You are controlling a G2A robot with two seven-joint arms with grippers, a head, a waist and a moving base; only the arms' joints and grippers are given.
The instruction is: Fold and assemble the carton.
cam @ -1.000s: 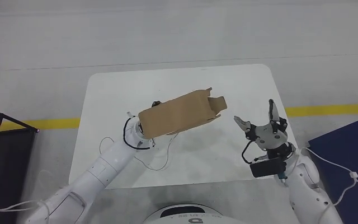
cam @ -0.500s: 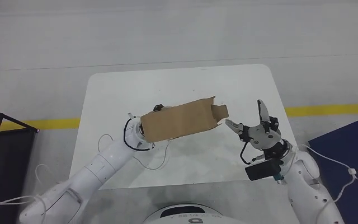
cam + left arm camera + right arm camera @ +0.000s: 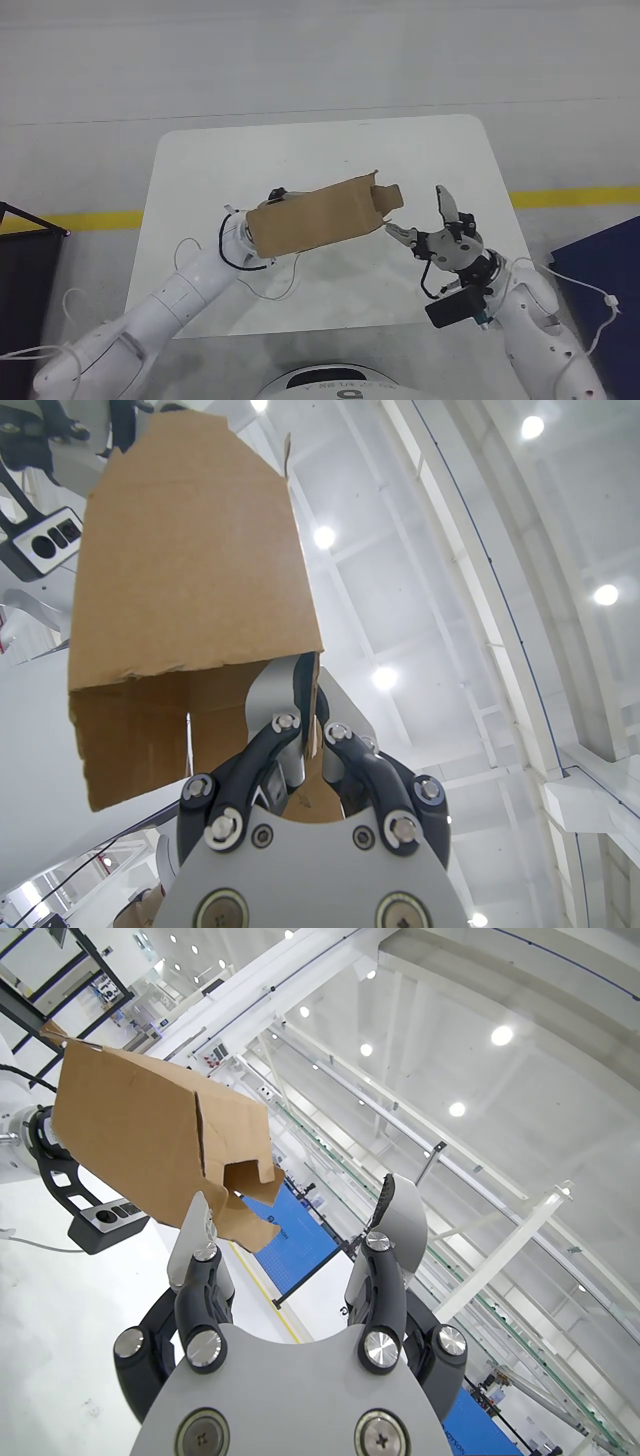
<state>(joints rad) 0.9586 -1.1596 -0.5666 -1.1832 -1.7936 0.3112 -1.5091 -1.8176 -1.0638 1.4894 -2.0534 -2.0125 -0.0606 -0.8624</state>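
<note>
Pinching a cardboard wall edge, left gripper is closed tight on the carton, one finger inside the open near end, the other outside. Carton is a brown corrugated tube, held up off the white table above its middle, long axis running across the table from the left arm toward the right arm, far end tilted slightly away from the robot. The left wrist view looks into the near mouth: inner walls visible, lower edge ragged, one flap hanging down. Far end has loose flaps, partly bent in with a notch between them, not closed. Right gripper has its fingers spread wide with nothing between them; it sits just off the carton's far end, on the side nearer the robot. One right fingertip is right at the lowest end flap; touching or just beside, can't tell. The other fingertip stands well clear of the cardboard, out in open air past the flaps. Thin white cable loops off the left wrist over the tabletop under the carton. Grey floor around the table, yellow floor line passing behind it on both sides.
</note>
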